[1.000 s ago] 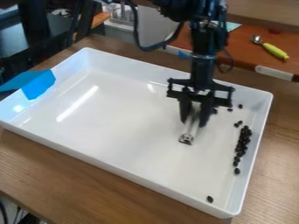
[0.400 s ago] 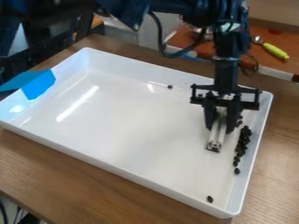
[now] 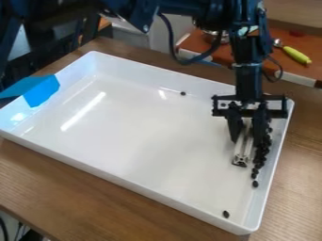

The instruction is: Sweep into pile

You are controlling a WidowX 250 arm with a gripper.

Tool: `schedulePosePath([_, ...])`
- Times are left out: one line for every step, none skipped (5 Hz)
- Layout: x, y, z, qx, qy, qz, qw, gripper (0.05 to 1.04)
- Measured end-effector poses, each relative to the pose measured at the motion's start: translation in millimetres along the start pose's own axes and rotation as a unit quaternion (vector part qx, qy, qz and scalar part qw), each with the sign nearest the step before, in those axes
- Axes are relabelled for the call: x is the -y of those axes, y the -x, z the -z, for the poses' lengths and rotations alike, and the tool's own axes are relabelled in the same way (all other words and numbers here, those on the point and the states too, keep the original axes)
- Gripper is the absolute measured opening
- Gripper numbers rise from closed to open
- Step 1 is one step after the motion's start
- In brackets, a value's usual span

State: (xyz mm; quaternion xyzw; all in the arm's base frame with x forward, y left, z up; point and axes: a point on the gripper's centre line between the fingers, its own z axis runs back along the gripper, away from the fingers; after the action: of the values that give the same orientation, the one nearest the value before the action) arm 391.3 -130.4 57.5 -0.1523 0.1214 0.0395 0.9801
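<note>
Camera view, one pincer [image 3: 247, 142] gripping one metal bar [image 3: 241, 157], one tray [image 3: 138, 132], over ten beans [image 3: 254, 184]

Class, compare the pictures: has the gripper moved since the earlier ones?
Yes. Judged against the white tray, the gripper has shifted rightward in the picture, nearer the tray's right-hand wall.

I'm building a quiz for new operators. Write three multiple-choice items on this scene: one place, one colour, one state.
1. Where in the tray are most dark pieces?
A) Middle
B) By the view's right wall
C) Far left corner

2. What colour is the sheet at the tray's left end?
A) Blue
B) Red
C) Yellow

3. The gripper is:
A) Empty
B) Holding a spoon
C) Holding a metal bar

1 B: they line up beside that wall.
2 A: it shows bright blue.
3 C: the bar sits between its fingers.
</note>
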Motion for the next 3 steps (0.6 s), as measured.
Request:
schedulePosePath([1, -3, 1, 0.01, 0.022, -0.018, 0.9995, 0.379])
schedulePosePath([1, -2, 2, 0.016, 0.024, -0.028, 0.9992, 0.379])
schedulePosePath([-31, 12, -34, -0.04, -0.038, -0.036, 0.9978, 0.379])
